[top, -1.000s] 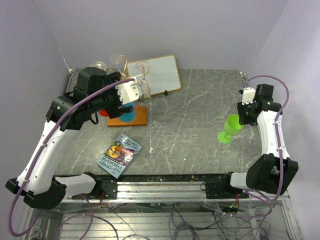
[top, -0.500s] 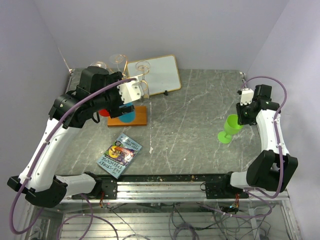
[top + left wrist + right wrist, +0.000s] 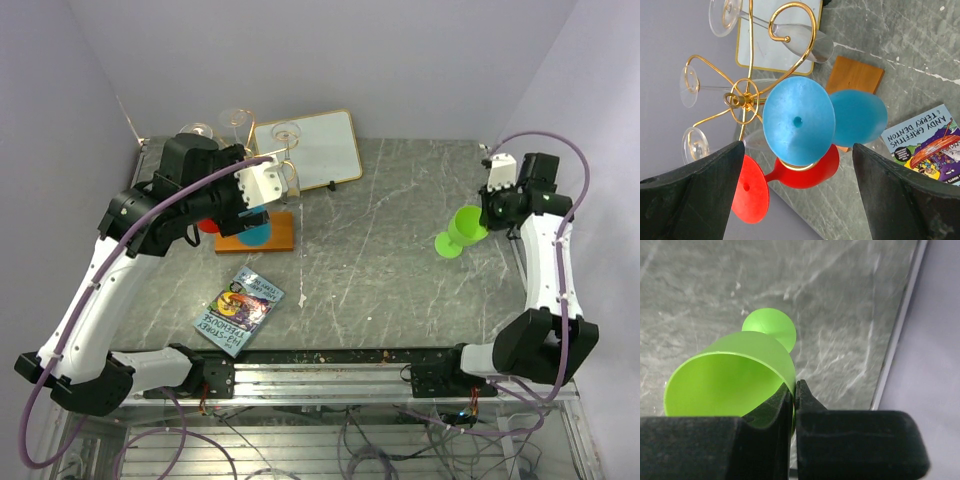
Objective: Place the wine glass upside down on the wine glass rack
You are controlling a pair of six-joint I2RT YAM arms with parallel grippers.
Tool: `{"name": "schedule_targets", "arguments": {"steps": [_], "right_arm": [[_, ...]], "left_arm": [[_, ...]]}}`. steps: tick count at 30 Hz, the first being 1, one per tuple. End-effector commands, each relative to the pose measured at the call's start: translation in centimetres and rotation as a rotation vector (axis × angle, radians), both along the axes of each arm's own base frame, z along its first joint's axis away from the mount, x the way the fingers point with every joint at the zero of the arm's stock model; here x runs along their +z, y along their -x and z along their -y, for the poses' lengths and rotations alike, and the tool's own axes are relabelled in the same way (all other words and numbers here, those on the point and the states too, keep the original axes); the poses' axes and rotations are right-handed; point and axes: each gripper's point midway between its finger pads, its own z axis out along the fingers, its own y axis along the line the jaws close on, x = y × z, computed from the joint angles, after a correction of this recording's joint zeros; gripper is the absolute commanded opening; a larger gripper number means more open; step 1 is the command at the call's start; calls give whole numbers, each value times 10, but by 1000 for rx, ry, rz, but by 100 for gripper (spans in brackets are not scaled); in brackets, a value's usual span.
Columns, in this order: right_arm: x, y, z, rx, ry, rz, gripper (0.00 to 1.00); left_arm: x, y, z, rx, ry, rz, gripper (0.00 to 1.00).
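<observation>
A lime-green wine glass (image 3: 462, 228) is at the right side of the table, leaning with its foot to the left. My right gripper (image 3: 492, 212) is shut on its rim; in the right wrist view one finger is inside the bowl (image 3: 730, 375) and one outside, where the gripper (image 3: 794, 390) pinches the wall. The gold wire wine glass rack (image 3: 262, 160) stands at the back left on a wooden base (image 3: 283, 236). A blue glass (image 3: 797, 120) and a red glass (image 3: 805, 170) hang on it upside down. My left gripper (image 3: 797, 150) is open just in front of them.
Clear glasses (image 3: 689, 85) hang from the rack's other arms. A white framed board (image 3: 310, 145) leans behind the rack. A paperback book (image 3: 238, 310) lies near the front left. The table's right edge (image 3: 895, 355) runs close beside the green glass.
My right gripper has closed fully on the green glass's rim and carried it away from the table's near edge, tilting it. The left arm has barely moved.
</observation>
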Motion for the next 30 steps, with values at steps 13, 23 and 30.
{"name": "schedule_targets", "arguments": {"steps": [13,23,30], "right_arm": [[150,-76,-74,366,-280,402,0],[165,-73,-85,405,-293,444,0],[179,-73,-91,421,-301,465,0]], "left_arm": [[50,-3,-21,172,244,106,99],[103,-27,-33,340,420,201,99],[132,-40,-47,448,521,310,99]]}}
